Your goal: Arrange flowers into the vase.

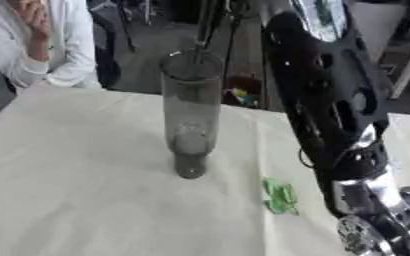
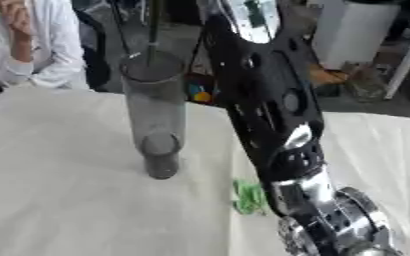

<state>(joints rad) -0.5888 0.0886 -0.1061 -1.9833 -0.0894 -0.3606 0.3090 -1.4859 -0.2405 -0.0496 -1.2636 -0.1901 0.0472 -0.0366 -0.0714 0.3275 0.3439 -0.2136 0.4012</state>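
Left eye view: right arm (image 1: 322, 100) reaching up past frame top, hand going out of sight, so finger state impossible to tell. Tall clear vase (image 1: 191, 110) standing upright mid-table on pale cloth (image 1: 77, 190), thin stems rising from mouth. Green scrap (image 1: 280, 196) lying just right of vase base. No readable writing. Open cloth spreading left.

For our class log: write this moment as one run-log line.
vase: upright on table | stem: in vase | green piece: on cloth | right arm: raised | hands: unseen
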